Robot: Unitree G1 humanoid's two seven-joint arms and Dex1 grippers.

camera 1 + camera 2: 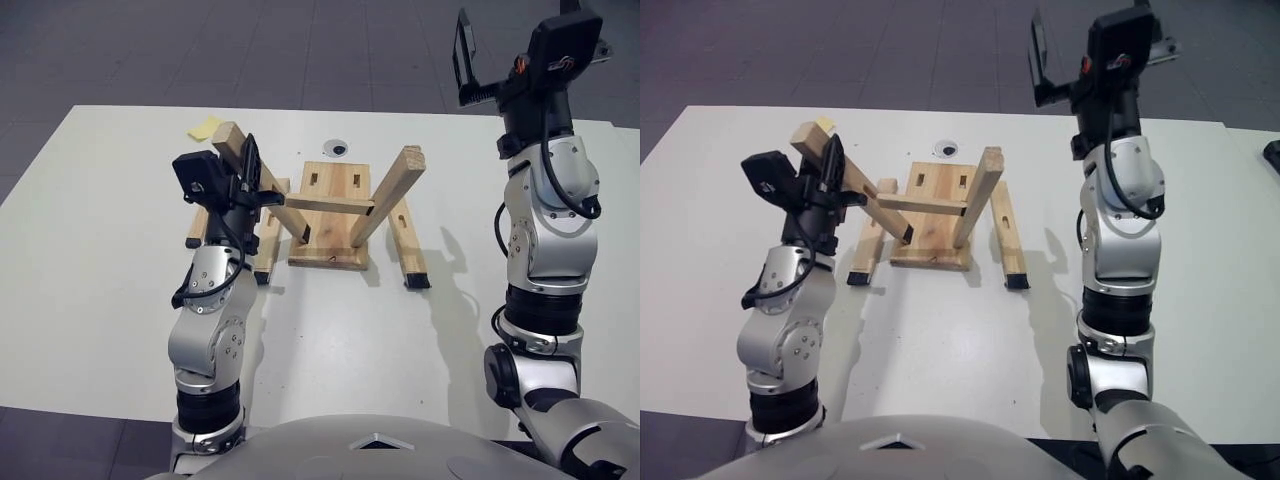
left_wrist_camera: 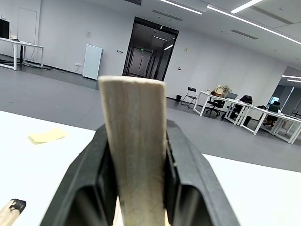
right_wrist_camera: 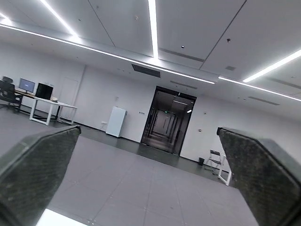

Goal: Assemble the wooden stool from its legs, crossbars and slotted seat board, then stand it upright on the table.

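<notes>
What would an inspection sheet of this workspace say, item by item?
Surface: white table, round grommet.
Job's things: seat board lies flat; a held leg and a second leg, joined by a crossbar, stand splayed on it; a loose leg lies flat to its right.
Clutter: yellow note at the far edge.
End effectors: left end effector shut on the held leg; right end effector raised, open, empty.
Cables: black cable along each forearm.
Surroundings: grey floor; office desks.

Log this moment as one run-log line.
left gripper: shut on leg, tilted over seat board | right gripper: open, empty, raised | stage: assembly unfinished
</notes>
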